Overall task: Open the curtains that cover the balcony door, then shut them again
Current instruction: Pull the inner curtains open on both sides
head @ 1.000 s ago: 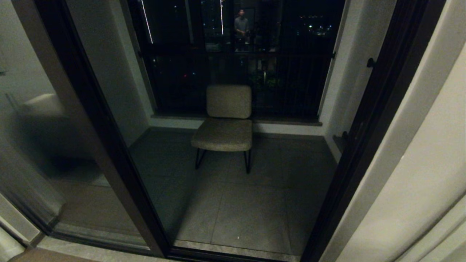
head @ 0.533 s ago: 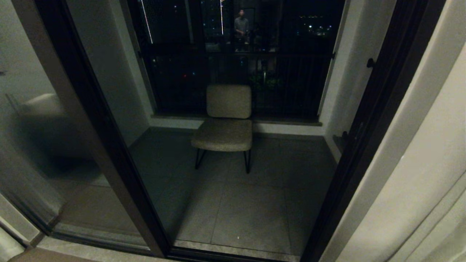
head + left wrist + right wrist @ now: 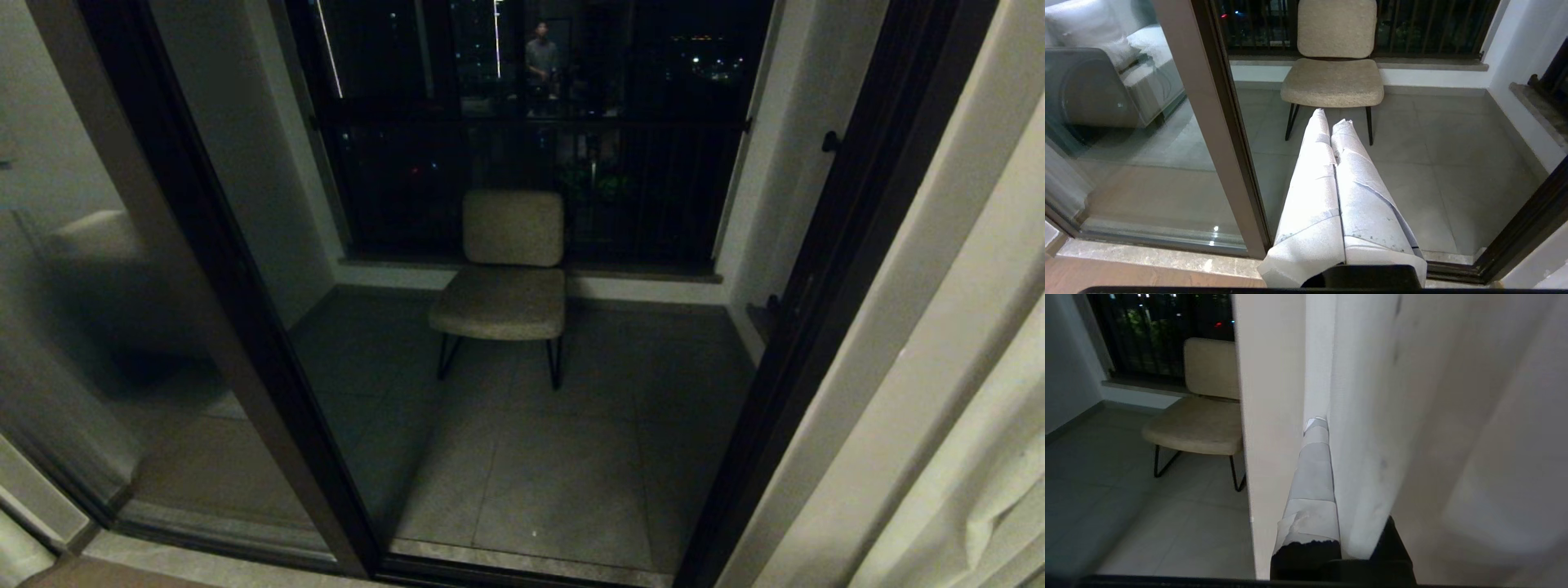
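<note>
- Right pincer [image 3: 1327,428] pinches the curtain [image 3: 1363,416] hem at frame centre; a thin grip could slip.
- Left pincer [image 3: 1331,116] pressed together, empty, facing the balcony door [image 3: 1208,122].

Place: you're in a home, at night.
Evidence: balcony door [image 3: 245,327], chair [image 3: 506,278], curtains [image 3: 963,408], reflected sofa [image 3: 1143,61].

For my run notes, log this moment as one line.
curtains: right panel gripped | right claw: shut on curtains | left claw: shut, idle | balcony door: uncovered
</note>
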Motion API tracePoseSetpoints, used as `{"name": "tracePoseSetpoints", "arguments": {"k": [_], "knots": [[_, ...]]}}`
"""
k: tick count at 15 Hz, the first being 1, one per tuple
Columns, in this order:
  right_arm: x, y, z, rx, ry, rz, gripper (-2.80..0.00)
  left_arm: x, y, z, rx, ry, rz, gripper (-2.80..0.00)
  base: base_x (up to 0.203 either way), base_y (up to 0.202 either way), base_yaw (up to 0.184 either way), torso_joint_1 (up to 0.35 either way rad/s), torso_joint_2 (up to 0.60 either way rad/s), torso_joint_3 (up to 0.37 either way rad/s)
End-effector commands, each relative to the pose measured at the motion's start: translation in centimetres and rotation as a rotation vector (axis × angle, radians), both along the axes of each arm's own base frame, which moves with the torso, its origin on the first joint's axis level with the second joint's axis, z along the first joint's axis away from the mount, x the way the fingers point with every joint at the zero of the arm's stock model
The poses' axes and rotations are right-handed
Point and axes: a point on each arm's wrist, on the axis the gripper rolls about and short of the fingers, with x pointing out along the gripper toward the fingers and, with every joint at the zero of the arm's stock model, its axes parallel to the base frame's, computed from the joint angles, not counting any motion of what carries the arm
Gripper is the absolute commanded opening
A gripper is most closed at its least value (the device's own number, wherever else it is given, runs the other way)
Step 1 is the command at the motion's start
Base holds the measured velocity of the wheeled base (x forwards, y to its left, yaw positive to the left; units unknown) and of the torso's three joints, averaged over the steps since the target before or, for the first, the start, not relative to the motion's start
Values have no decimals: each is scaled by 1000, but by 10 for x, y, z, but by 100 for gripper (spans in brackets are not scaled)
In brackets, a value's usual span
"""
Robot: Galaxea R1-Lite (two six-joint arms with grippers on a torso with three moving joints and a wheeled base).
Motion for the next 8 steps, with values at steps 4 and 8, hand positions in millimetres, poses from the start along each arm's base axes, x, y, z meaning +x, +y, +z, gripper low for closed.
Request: {"name": "tracePoseSetpoints", "arguments": {"k": [4,8], "knots": [[-11,11,-13,17,25,16,0,0,0,0,1,-1,0,-280,0,0,0,0,0,0],[-35,40,-39,49,68,55,0,0,0,0,1,-1,0,-280,0,0,0,0,0,0]]}}
